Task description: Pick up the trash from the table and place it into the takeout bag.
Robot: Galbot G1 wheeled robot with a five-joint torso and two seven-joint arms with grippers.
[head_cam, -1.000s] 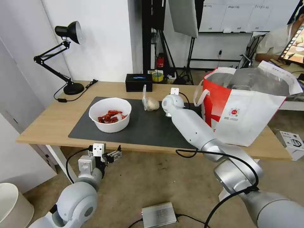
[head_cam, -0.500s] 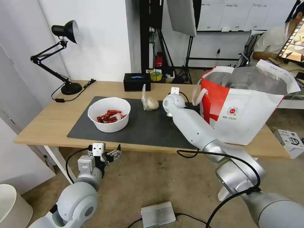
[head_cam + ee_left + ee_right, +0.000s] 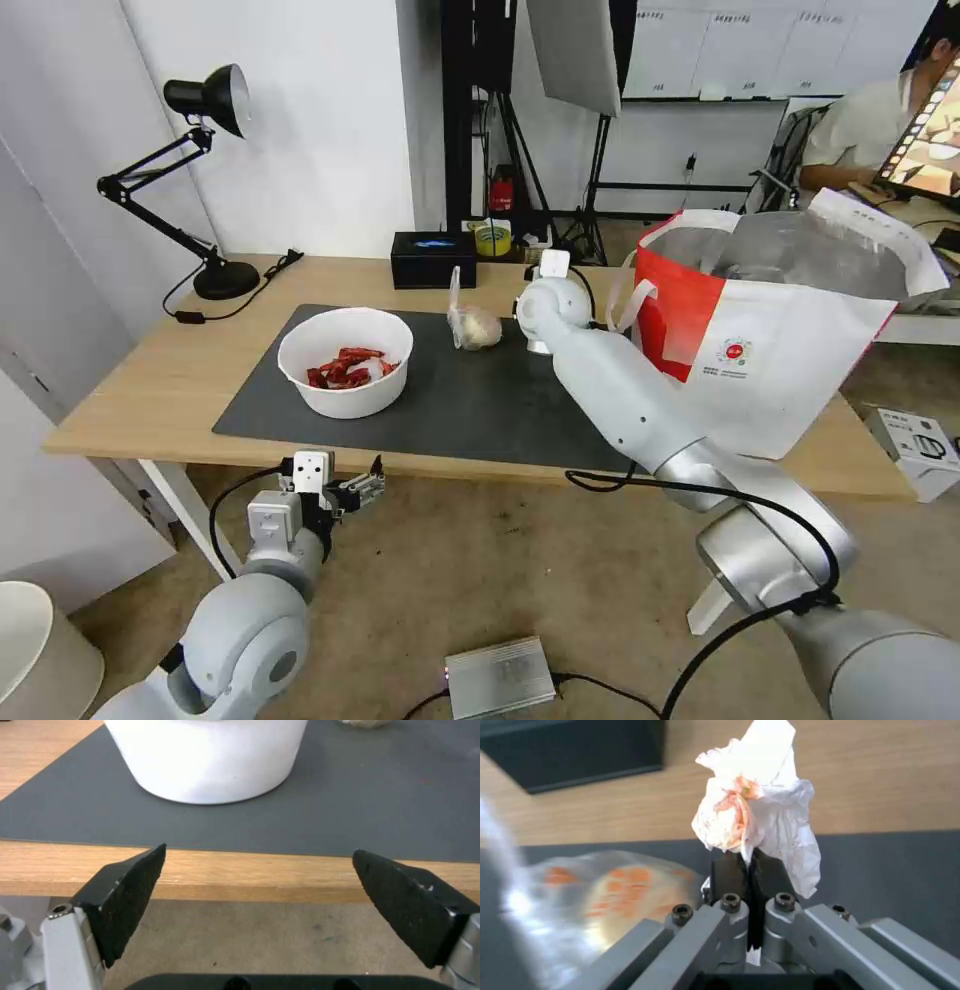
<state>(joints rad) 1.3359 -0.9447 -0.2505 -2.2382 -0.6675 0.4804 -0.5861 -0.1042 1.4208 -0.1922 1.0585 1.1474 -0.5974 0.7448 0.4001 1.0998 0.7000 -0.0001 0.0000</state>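
Since the earlier frames, we note the right arm has swung its wrist toward the far side of the worktop (image 3: 150, 380), nearer the takeout bag (image 3: 790, 340); the left arm has stayed parked.

Head view: we record the white bowl (image 3: 345, 360) with red scraps on the left part of the dark grey mat (image 3: 460, 410), and the small knotted clear bag (image 3: 472, 322) on the mat's far edge, just left of the right arm's wrist. The takeout bag stands open at the right end of the worktop. A black tissue box (image 3: 433, 259) sits at the far edge, with a black desk lamp (image 3: 200, 180) at the far left. The left claw (image 3: 355, 490) is held just in front of the near edge of the worktop.

Left wrist view: we find the left claw (image 3: 260, 885) spread wide, holding nothing, level with the worktop's near edge, the bowl beyond it on the mat.

Right wrist view: we find the right claw (image 3: 750, 868) pressed together on a crumpled white tissue (image 3: 757, 810) with orange stains, held above the mat's far edge. The clear bag lies blurred beside it; the tissue box is beyond.
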